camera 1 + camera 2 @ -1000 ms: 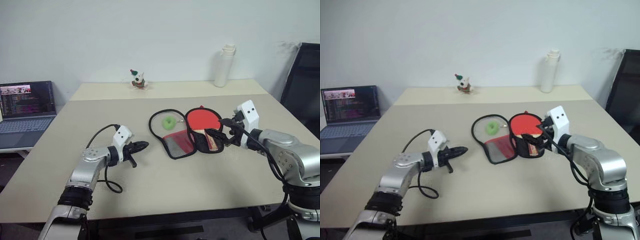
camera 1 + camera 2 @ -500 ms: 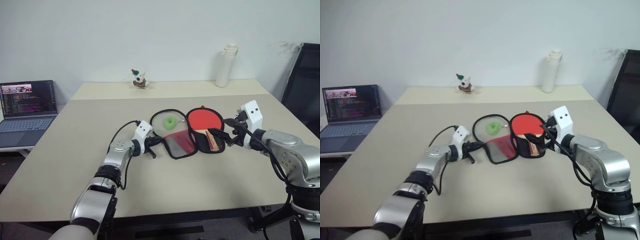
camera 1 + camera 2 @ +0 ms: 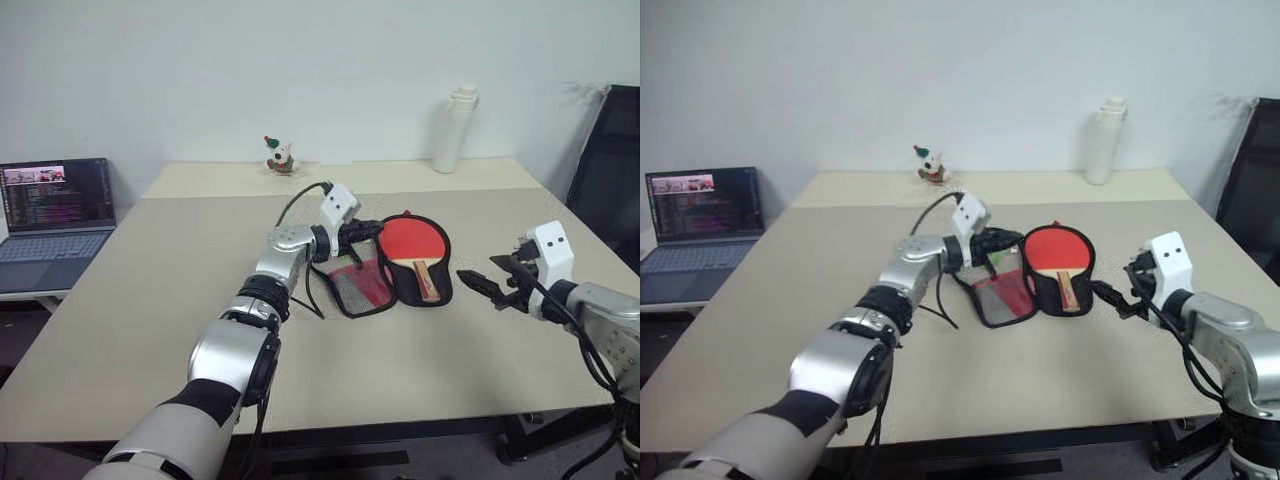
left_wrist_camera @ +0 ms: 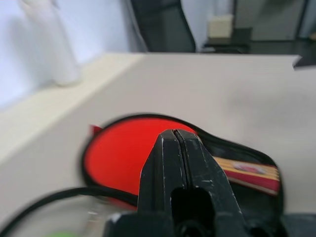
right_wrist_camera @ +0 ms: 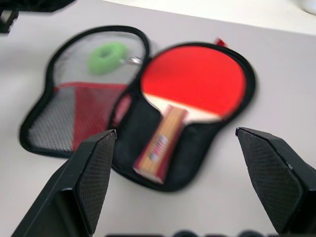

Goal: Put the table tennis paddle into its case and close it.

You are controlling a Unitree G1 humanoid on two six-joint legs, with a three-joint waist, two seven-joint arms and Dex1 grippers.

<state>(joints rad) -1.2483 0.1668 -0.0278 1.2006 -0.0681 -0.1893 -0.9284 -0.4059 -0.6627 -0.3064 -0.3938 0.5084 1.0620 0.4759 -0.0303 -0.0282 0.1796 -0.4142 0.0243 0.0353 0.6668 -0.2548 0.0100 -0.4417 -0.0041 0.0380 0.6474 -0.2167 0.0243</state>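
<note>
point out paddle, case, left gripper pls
table tennis paddle (image 3: 408, 238): left eye view, middle of the red rubber face.
case (image 5: 57, 126): right wrist view, mesh pocket on the open flap.
left gripper (image 4: 176, 148): left wrist view, where the closed black fingertips meet, above the paddle.

An office: beige table (image 3: 150, 300), open laptop (image 3: 55, 210), black office chair (image 3: 608, 170).
</note>
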